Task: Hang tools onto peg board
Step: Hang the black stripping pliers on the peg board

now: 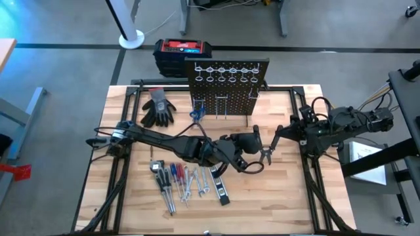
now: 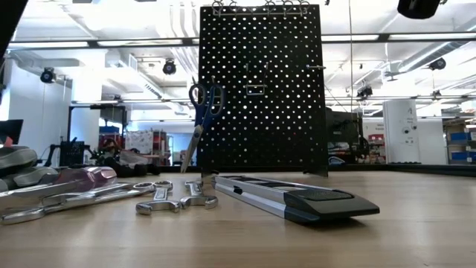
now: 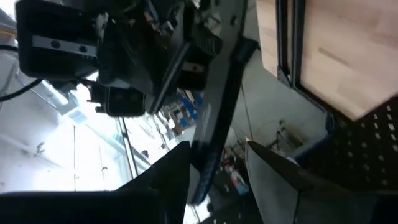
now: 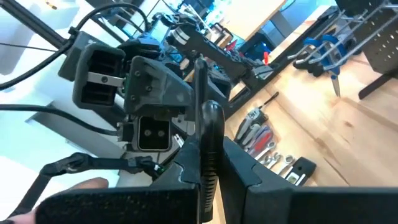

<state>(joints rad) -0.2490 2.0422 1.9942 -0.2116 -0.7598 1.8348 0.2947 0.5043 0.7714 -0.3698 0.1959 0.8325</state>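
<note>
Both grippers' fingers (image 3: 174,180) pinch pliers (image 4: 205,134) — midair.

So the peg board (image 1: 228,85) stands at the top middle of the desk (image 1: 295,196), box (image 1: 182,54) on the floor behind it. Gloves (image 1: 158,108) sit to its left, scissors (image 1: 195,113) hang from one of its hooks. Tool row (image 1: 178,183) lies lower left of centre, level bar (image 1: 220,187) at its right end.

No readable text anywhere; label on red-topped box (image 1: 183,46) perhaps printed, illegible.
</note>
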